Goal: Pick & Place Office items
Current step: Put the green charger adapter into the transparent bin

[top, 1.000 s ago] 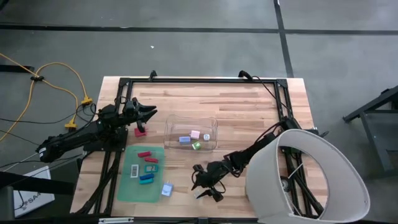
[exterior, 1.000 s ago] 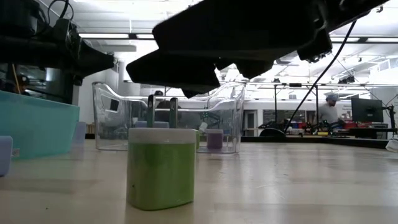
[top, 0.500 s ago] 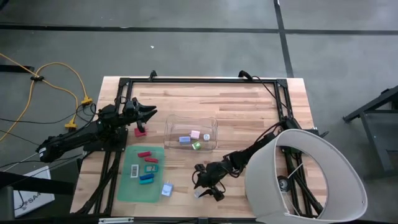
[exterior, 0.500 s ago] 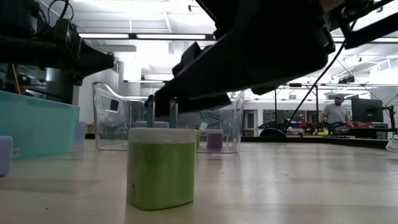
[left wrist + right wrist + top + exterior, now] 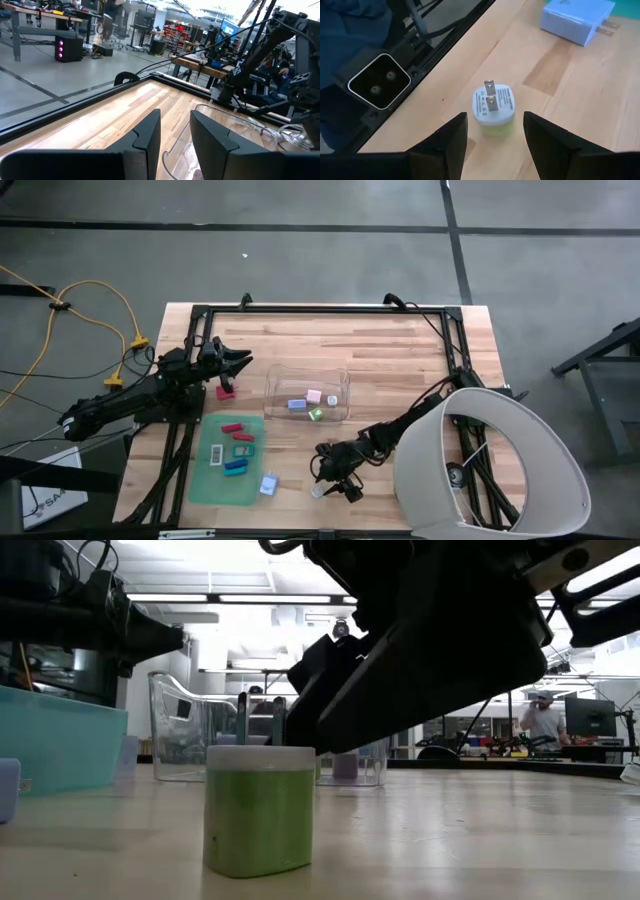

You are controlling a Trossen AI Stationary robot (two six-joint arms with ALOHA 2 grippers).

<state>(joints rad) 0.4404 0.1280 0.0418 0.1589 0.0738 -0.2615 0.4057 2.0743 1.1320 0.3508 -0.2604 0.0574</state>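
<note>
Right gripper (image 5: 492, 135): spread wide and empty, hanging low over the front of the table in the lower middle of the high view; one finger (image 5: 447, 137) stands on each side of the green plug, with clear gaps, which reads as lining up for a grasp not yet closed.
Green plug (image 5: 493, 107): a small green-and-white adapter standing on the bare wood, prongs pointing up; upright like this, its flat sides face the fingers, so a straight descent should seat them; in the low view it fills the lower left centre (image 5: 259, 810) with the dark gripper looming above it.
Left gripper (image 5: 228, 366): parked at the left edge of the high view, apart from the work; fingers parted with nothing between them in its own wrist view, aimed toward the bin.
Clear bin (image 5: 306, 394): middle of the high view; already holds a few small pieces, so it is likely the drop-off.
Green mat (image 5: 226, 468): lower left of the high view; carries several office items (image 5: 236, 451) still waiting, red, teal and white.
Pale blue charger (image 5: 578, 21): on the wood just beside the mat's corner, near the plug but apart from it.
Red piece (image 5: 226, 391): just below the left gripper, off the mat.
Risk: a small upright plug may tip if one finger touches first.
</note>
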